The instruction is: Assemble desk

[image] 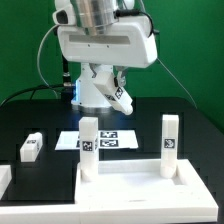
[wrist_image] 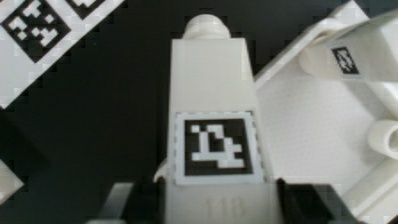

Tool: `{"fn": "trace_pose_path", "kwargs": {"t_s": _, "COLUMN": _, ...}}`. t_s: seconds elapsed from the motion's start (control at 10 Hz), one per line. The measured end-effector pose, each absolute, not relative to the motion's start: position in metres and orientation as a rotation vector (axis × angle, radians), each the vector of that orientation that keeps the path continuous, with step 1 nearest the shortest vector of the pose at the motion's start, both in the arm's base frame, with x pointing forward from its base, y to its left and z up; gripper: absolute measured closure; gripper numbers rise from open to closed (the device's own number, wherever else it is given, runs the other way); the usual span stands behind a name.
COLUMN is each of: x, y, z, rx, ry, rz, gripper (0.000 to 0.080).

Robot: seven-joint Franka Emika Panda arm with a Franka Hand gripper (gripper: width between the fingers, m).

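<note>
White plastic makes up every desk part. Nearest us, at six o'clock in the exterior view, the top panel [image: 130, 185] lies flat on the black table [image: 40, 120]. We judge that it lies this way so the legs can be set in from above. On it stand the first post [image: 90, 148], toward nine o'clock, and the second post [image: 168, 147], toward three. Both are upright and square, and each bears a small black-and-white tag. A loose post [image: 30, 147] lies on its side at nine o'clock, apart from the panel, presumably kept within reach. Behind the standing posts lies the marker board [image: 108, 140]. Farthest, toward twelve o'clock, the gripper [image: 113, 93] hangs tilted above the table. In the wrist view its fingers [wrist_image: 121, 200] press on both sides of the held post [wrist_image: 214, 90], pinching it near the tagged end, with the rounded tip pointing away. We judge two legs to be placed and a third in hand.
</note>
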State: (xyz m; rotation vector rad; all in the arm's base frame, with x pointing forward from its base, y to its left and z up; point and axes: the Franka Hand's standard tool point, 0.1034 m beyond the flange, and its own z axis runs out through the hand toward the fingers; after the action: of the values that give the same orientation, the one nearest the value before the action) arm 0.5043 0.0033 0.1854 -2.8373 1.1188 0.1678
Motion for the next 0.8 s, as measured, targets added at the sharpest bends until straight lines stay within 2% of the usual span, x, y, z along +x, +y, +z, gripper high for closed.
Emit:
{"fn": "trace_pose_path", "kwargs": {"t_s": 0.2, "x": 0.514, "y": 0.008, "z": 0.186, "rx": -2.871, "ry": 1.145, "rz": -0.024, "gripper": 0.0512}}
{"fn": "trace_pose_path", "kwargs": {"t_s": 0.3, "x": 0.527, "y": 0.016, "z": 0.192, "rx": -2.909, "ry": 1.175, "rz": -0.1, "gripper": 0.0512}}
{"fn": "trace_pose_path", "kwargs": {"t_s": 0.6, "x": 0.586, "y": 0.053, "z": 0.224, "rx": -2.839, "ry": 1.36, "rz": -0.358, "gripper": 0.0512}}
{"fn": "trace_pose_path", "kwargs": {"t_s": 0.7, "x": 0.597, "y": 0.078, "z": 0.225, "rx": -2.784, "ry": 1.459, "rz": -0.418, "gripper": 0.0512}}
{"fn": "trace_pose_path", "kwargs": {"t_s": 0.8, "x": 0.6, "y": 0.106, "z": 0.216, "rx": -2.724, "ry": 1.527, "rz": -0.482, "gripper": 0.0512}}
